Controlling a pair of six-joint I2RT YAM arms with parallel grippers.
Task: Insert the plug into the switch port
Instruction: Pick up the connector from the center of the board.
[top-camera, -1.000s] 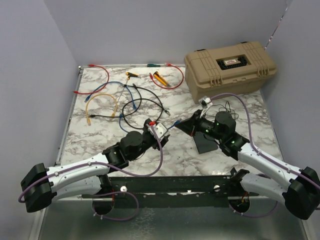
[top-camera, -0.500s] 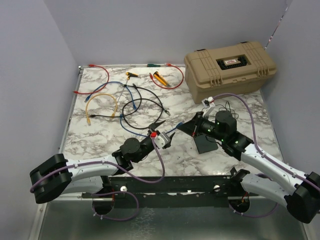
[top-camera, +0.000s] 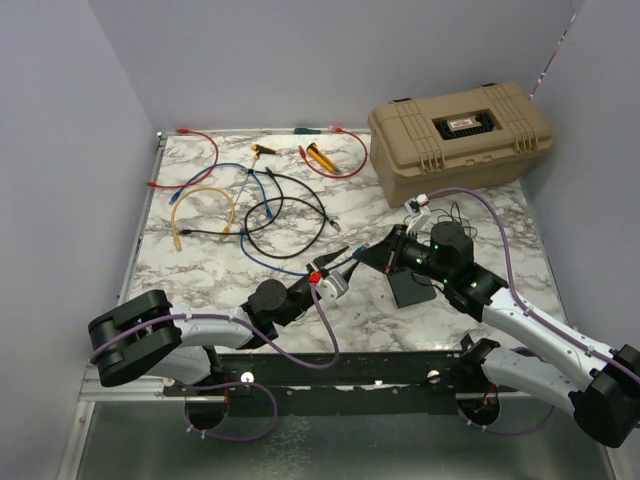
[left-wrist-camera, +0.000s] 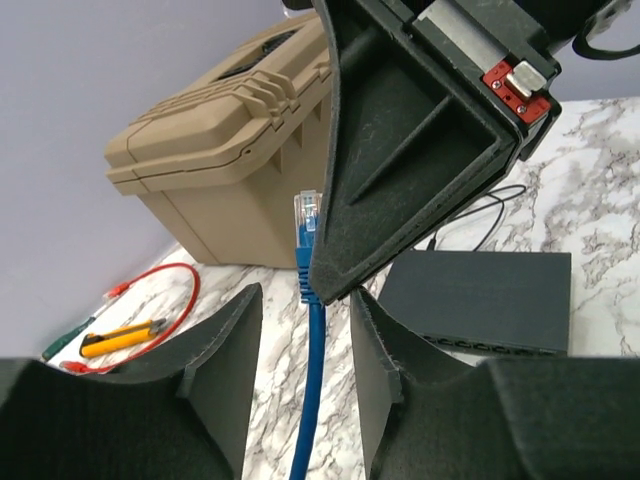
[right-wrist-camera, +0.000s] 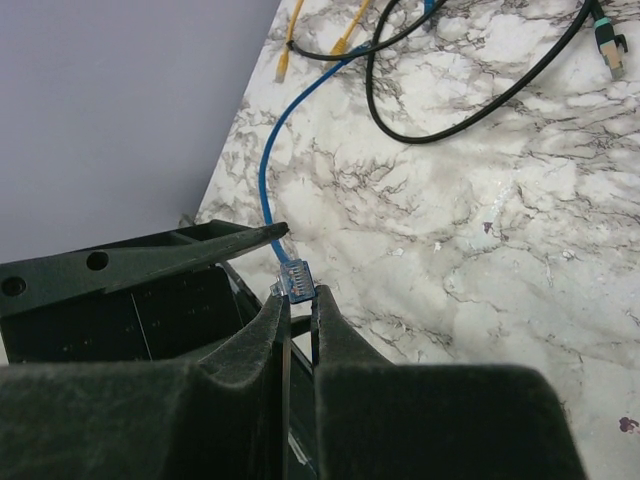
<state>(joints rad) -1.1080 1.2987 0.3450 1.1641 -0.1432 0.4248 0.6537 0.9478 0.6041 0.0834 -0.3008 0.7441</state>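
1. At the centre of the left wrist view, the clear plastic plug stands upright on the end of a blue network cable, in front of the tan case.
2. In the right wrist view the same plug sticks out just past the fingertips of the right tool. That tool is pinched closed on the blue network cable directly behind the plug.
3. The left tool stands open. Its two black fingers flank the cable lower down, with a gap showing on each side.
4. The flat dark-grey switch box lies on the bench at the lower right of the left wrist view. Its row of ports runs along the near edge, and the plug is held apart from them, up and to the left.
5. A thin black cord trails behind the switch box.
6. The white marble-patterned bench carries loose loops of cable at the upper left of the top view.
7. The large tan hard-shell case sits at the upper right of that view.
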